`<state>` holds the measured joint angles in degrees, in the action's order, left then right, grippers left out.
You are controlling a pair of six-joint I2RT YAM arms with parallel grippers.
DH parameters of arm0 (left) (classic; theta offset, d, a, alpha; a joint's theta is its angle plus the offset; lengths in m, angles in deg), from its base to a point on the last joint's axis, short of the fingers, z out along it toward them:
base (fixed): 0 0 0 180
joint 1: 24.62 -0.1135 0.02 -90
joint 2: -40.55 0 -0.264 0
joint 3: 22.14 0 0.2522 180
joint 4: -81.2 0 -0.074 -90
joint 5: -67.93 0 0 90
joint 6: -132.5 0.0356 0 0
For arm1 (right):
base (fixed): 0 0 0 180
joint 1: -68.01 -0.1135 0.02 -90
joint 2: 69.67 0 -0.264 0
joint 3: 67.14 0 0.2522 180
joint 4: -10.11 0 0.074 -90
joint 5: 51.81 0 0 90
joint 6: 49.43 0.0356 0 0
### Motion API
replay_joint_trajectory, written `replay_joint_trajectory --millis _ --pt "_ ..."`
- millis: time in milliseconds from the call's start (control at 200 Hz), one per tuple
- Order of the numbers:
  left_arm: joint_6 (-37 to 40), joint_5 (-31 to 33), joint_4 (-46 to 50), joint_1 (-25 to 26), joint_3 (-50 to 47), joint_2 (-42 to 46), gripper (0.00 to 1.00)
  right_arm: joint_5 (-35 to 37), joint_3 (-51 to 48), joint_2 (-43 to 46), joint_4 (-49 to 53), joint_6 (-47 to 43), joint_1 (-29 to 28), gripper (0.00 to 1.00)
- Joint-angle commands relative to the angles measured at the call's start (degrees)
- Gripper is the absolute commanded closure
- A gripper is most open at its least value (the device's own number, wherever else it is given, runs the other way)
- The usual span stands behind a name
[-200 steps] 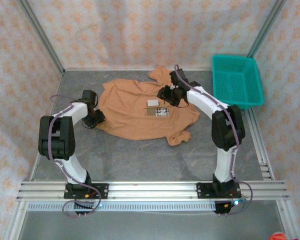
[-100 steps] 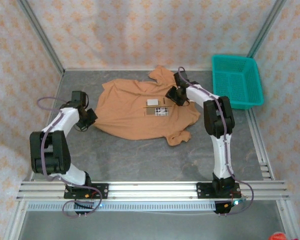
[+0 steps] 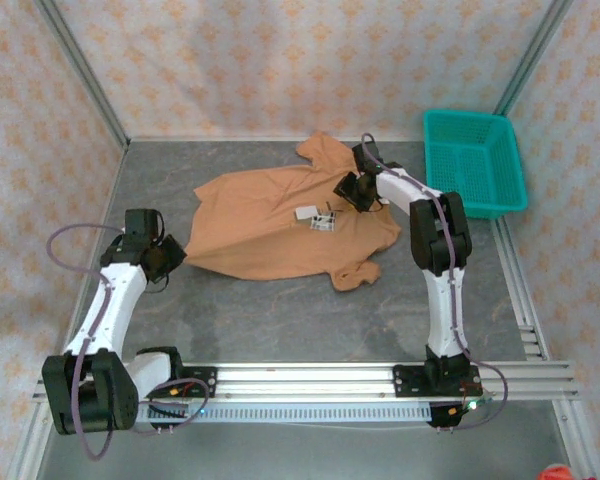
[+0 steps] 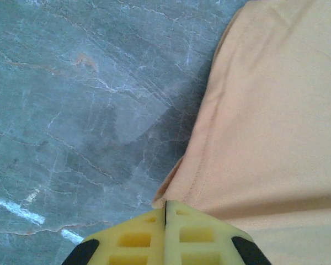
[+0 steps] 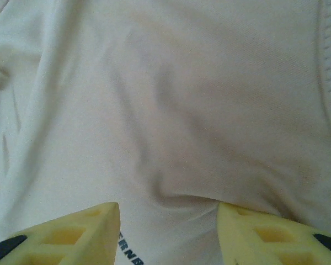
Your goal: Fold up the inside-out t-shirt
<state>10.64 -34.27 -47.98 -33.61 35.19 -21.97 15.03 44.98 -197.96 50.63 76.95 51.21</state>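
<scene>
The inside-out t-shirt [image 3: 270, 225], tan cloth, lies spread in the middle of the grey table, with a small white label [image 3: 305, 212] on top. My left gripper [image 3: 165, 258] is at the shirt's near-left corner. In the left wrist view its yellow fingers [image 4: 198, 232] are pressed together, and my left gripper [image 4: 165, 203] is shut on the hem of the t-shirt [image 4: 265, 110]. My right gripper [image 3: 352, 190] rests on the shirt near the collar. In the right wrist view my right gripper [image 5: 168, 207] is open, and the t-shirt [image 5: 182, 99] puckers between its fingers.
A teal mesh basket [image 3: 475, 160] stands at the back right, close to the right arm. Bare grey table [image 3: 280, 320] lies between the shirt and the metal rail [image 3: 300, 380] at the near edge. Patterned walls close in the back and both sides.
My left gripper has shut on the shirt's left edge and drawn back toward the near left, dragging that corner with it. The right gripper slid slightly right and came down on the cloth.
</scene>
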Motion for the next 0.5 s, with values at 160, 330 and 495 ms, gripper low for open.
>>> replay_joint_trajectory --millis 160,330,495 --pt "-0.28 1.72 3.34 0.44 1.51 -4.41 0.52 -2.26 -4.91 15.84 10.79 -7.39 -4.34 0.42" --pt "-0.04 9.73 4.85 3.28 4.5 0.56 0.45 4.28 -21.88 29.34 13.57 -9.46 -5.04 0.41" --pt "-1.0 3.93 -2.54 4.5 4.68 -4.03 0.43 8.44 -37.81 39.82 12.1 -8.26 -4.53 0.38"
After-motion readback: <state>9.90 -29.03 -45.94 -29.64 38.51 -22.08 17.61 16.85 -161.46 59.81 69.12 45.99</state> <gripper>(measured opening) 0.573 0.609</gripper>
